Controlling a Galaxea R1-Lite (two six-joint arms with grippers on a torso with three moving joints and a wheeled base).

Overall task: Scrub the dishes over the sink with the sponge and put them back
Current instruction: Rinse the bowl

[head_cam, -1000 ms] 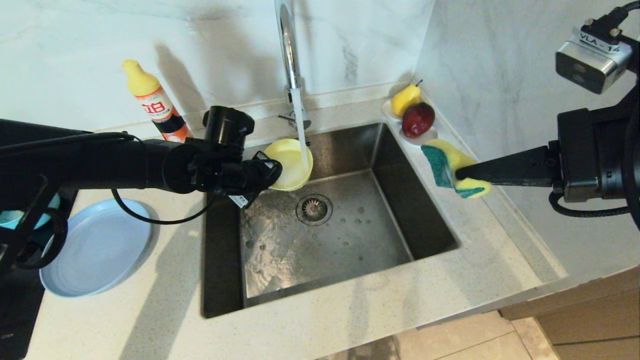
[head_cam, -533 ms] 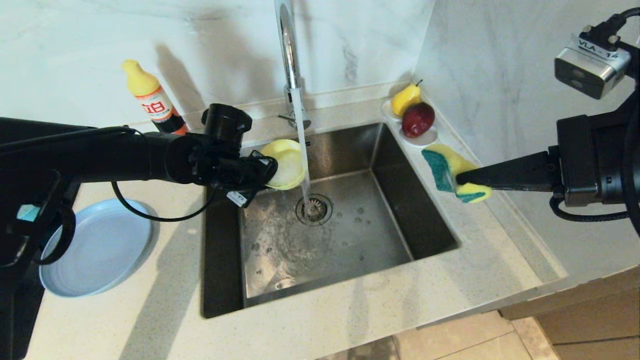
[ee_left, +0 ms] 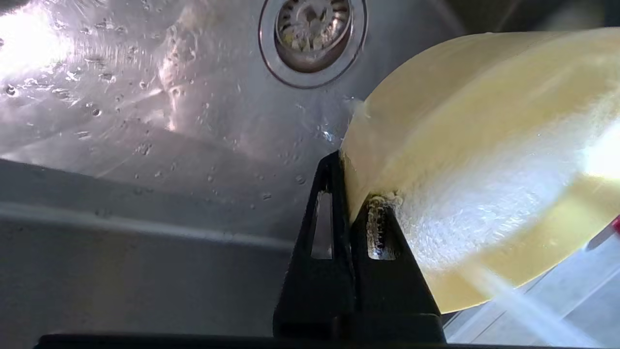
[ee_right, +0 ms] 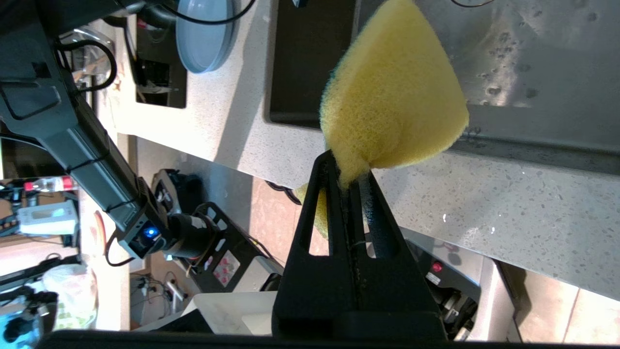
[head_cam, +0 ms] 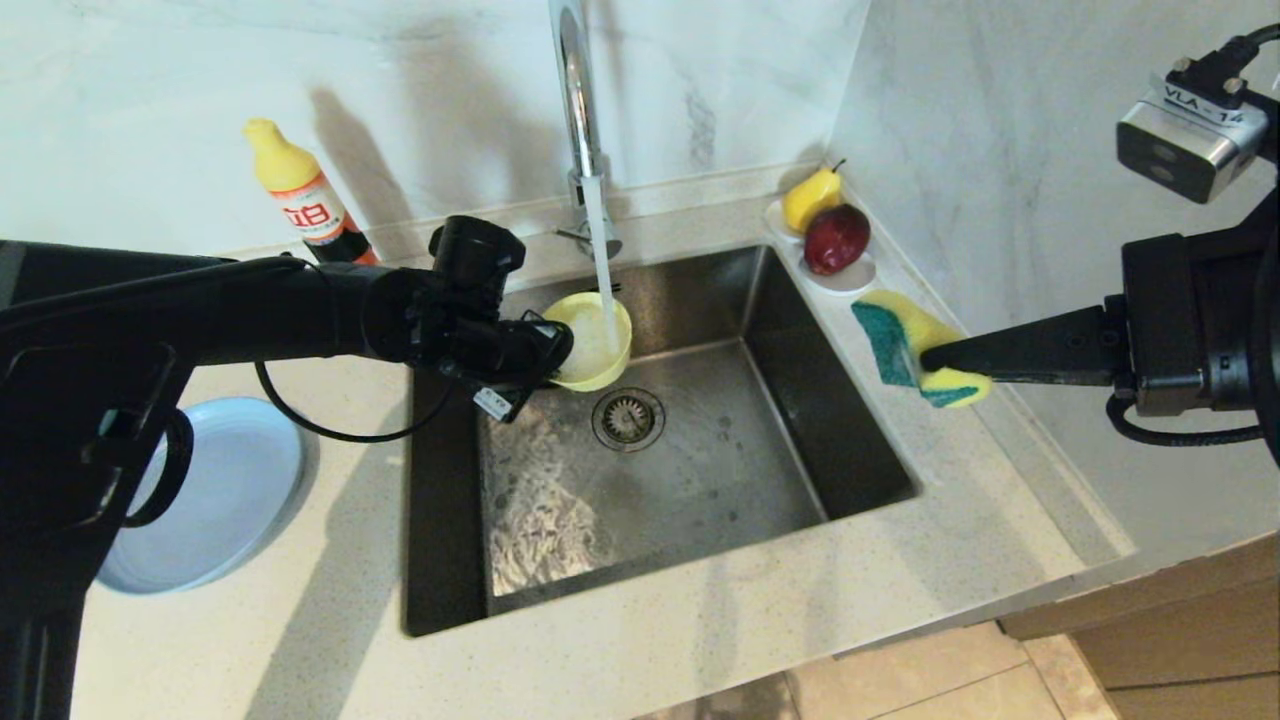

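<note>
Over sink (head_cam: 850, 470), left end effector (head_cam: 556, 352) pinches yellow-green bowl (head_cam: 598, 340) rim.

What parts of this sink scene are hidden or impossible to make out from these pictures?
- Grey-blue plate: in the head view, the left arm covers its left part.
- Bottle: the head view shows a label too small to read, and the arm hides its base.
- Yellow-green bowl: the left gripper covers the near rim; splashing water blurs the inside.
- Sponge: the right wrist view shows only yellow foam; the right gripper covers its waist.
</note>
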